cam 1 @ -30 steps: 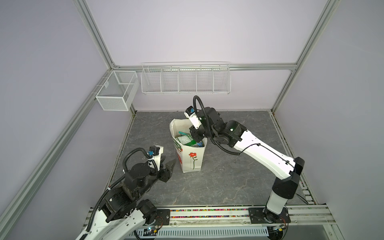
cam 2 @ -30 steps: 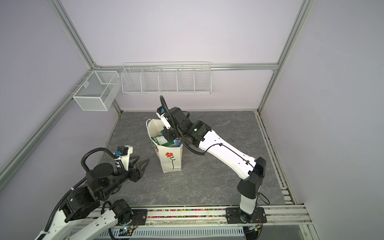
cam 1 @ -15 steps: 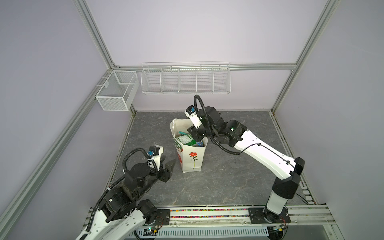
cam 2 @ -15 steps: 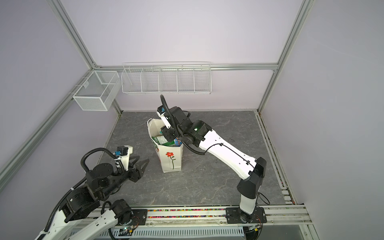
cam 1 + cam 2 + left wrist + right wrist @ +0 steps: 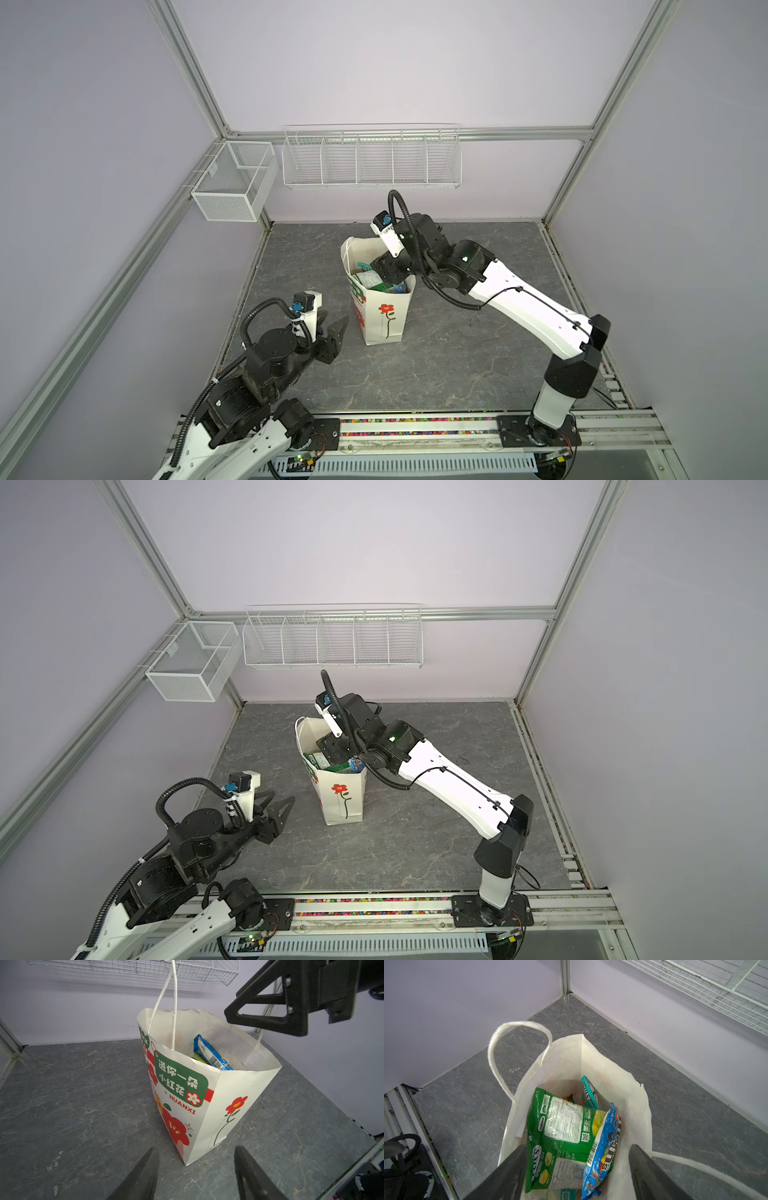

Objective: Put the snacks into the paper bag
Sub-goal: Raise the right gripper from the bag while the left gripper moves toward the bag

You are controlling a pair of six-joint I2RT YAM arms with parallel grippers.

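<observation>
Your paper bag (image 5: 384, 316) stands upright on the table, left of centre. Your right gripper (image 5: 579, 1147) hangs over its mouth, jaws spread and empty; your left gripper (image 5: 196, 1148), likewise spread, sits near-left of it. The snacks (image 5: 562, 1126) lie inside the bag.

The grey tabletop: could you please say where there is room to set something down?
Free: the tabletop between the cream flowered paper bag, the right arm and the front rail; also behind the bag. Crowded: the bag's mouth, full of glossy snack packets, the right gripper above.
</observation>
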